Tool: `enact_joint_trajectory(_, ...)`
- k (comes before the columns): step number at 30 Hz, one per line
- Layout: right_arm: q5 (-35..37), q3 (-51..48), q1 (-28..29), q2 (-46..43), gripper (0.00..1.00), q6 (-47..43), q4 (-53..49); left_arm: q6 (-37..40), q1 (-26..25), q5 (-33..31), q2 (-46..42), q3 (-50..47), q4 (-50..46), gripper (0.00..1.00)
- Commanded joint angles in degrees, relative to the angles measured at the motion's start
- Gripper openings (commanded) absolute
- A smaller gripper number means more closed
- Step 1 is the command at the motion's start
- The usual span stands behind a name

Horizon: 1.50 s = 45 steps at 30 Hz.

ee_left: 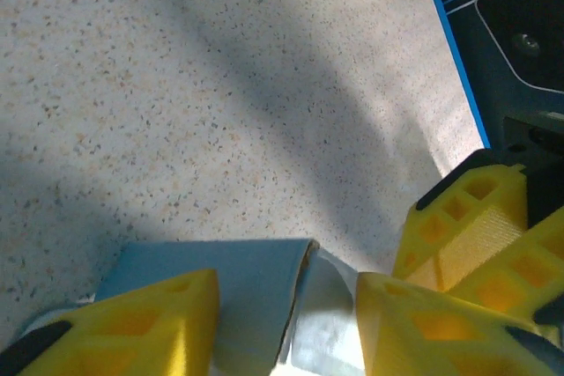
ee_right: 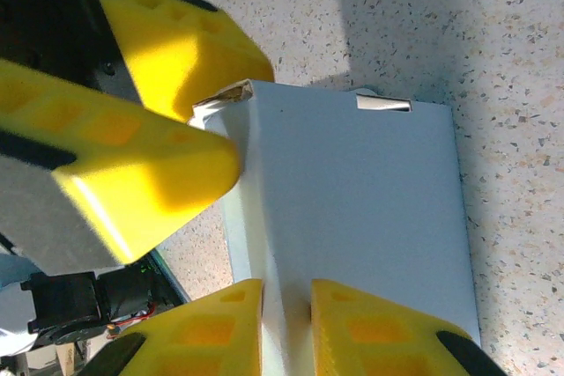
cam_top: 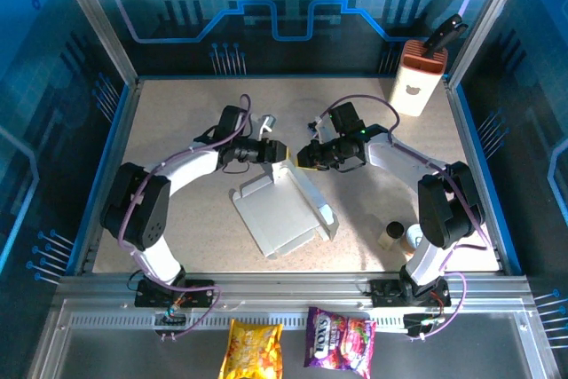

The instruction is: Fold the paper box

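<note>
The paper box (cam_top: 280,210) lies on the table's middle, pale grey-white, with a raised side wall on its right. Both grippers meet at its far corner. My left gripper (cam_top: 282,153) stands open there, its yellow fingers (ee_left: 132,328) apart on either side of the box's corner flaps (ee_left: 256,292). My right gripper (cam_top: 308,158) is shut on the thin upright wall of the box (ee_right: 352,191), pinched in the narrow gap of my right gripper (ee_right: 286,328). The left gripper's yellow fingers (ee_right: 176,50) touch the box corner in the right wrist view.
A tall white-and-orange container (cam_top: 417,77) with a bear mark stands at the back right. The left arm's wrist camera sits behind the left gripper. A brown tube (cam_top: 390,235) and a white cup (cam_top: 414,237) sit by the right arm's base. Two snack bags (cam_top: 251,350) lie beyond the front rail.
</note>
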Motion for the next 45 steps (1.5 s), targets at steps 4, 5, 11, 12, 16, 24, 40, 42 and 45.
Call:
enact_joint_trajectory(4, 1.1, -1.3, -0.3, 1.3, 0.21, 0.0, -1.0, -0.4, 2.8, -0.8, -7.9, -4.3, 5.8, 0.5)
enact_joint_trajectory(5, 1.1, -1.4, -0.3, 1.3, 0.21, 0.0, -1.0, 0.0, 3.5, -1.4, -8.9, -5.3, 6.5, 0.5)
enact_joint_trajectory(11, 1.3, -1.2, -0.3, 1.2, 0.21, 0.0, -1.3, 2.7, 7.3, -5.4, -11.6, -10.6, 9.5, 0.51)
enact_joint_trajectory(12, 1.3, -1.1, -0.3, 1.1, 0.21, 0.1, -1.3, 3.0, 7.7, -6.4, -11.7, -11.6, 10.4, 0.51)
enact_joint_trajectory(16, 1.5, -1.1, -0.3, 0.9, 0.21, -0.2, -1.7, 5.5, 8.3, -7.9, -10.4, -14.8, 14.2, 0.51)
enact_joint_trajectory(24, 1.7, -1.0, -0.3, 0.9, 0.21, -0.2, -1.9, 4.4, 7.8, -5.7, -5.1, -17.7, 21.0, 0.5)
enact_joint_trajectory(40, 0.8, 0.0, -0.3, 1.9, 0.21, -0.5, -2.2, 6.4, 3.5, 1.6, 2.9, -24.7, 45.4, 0.51)
enact_joint_trajectory(42, 0.6, 0.0, -0.4, 2.1, 0.21, -0.5, -2.2, 7.0, 3.4, 2.2, 3.7, -25.2, 47.8, 0.51)
enact_joint_trajectory(45, 0.2, 0.2, -0.5, 2.5, 0.21, -0.5, -2.1, 7.7, 3.4, 3.3, 5.0, -25.6, 51.4, 0.51)
